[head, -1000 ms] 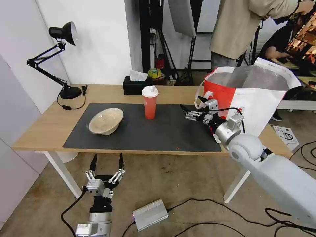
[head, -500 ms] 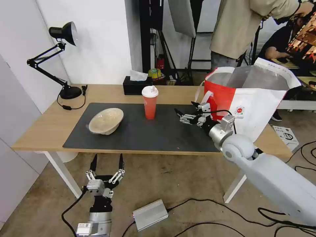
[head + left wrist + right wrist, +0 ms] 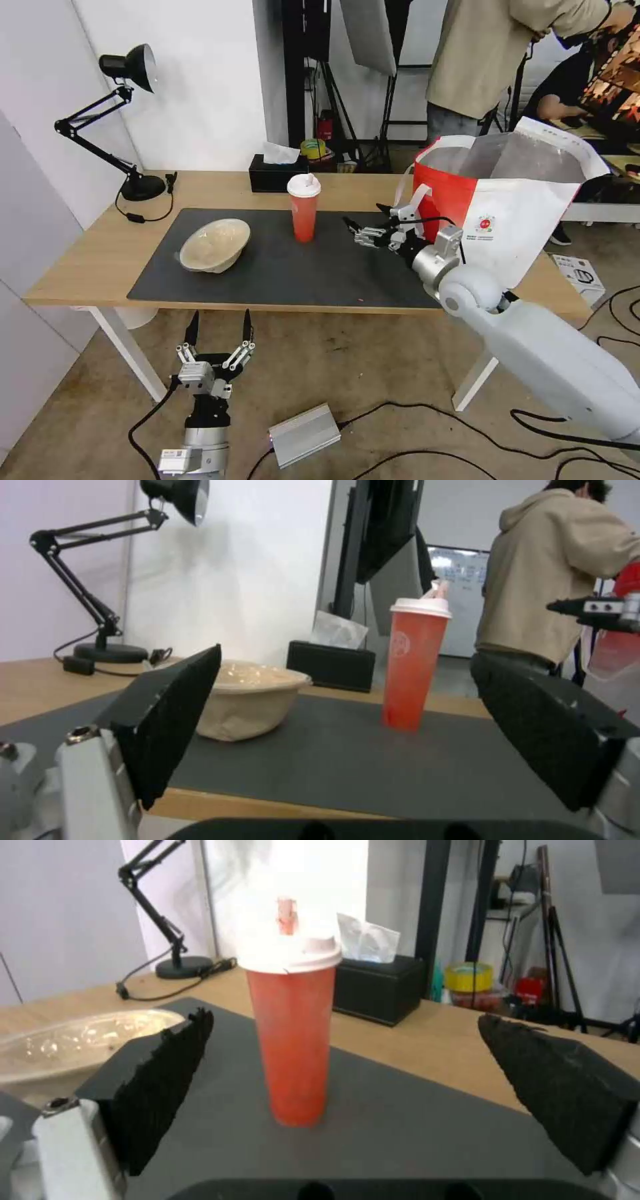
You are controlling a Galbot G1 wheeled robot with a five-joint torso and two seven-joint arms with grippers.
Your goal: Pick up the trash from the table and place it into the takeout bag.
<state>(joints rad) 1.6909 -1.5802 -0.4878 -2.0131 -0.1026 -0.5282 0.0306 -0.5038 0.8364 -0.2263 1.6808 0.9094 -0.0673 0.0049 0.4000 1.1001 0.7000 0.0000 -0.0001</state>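
Note:
A tall red drink cup [image 3: 304,212] with a white lid stands on the dark grey mat [image 3: 280,273] of the table [image 3: 87,253]. Left of it a shallow beige bowl [image 3: 215,244] lies tilted on the mat. The red-and-white takeout bag [image 3: 507,200] stands open at the table's right end, foil lining showing. My right gripper [image 3: 363,215] hovers open over the mat between bag and cup, fingers pointing at the cup [image 3: 293,1040], which stands ahead of its gap. My left gripper [image 3: 219,327] is open below the table's front edge, facing bowl [image 3: 257,700] and cup [image 3: 415,670].
A black desk lamp [image 3: 127,120] stands at the table's back left and a black tissue box [image 3: 277,172] behind the cup. A grey metal box [image 3: 303,435] and cables lie on the floor. People stand behind the bag.
My right gripper has moved left over the mat, away from the bag and closer to the red cup. The left gripper has barely shifted.

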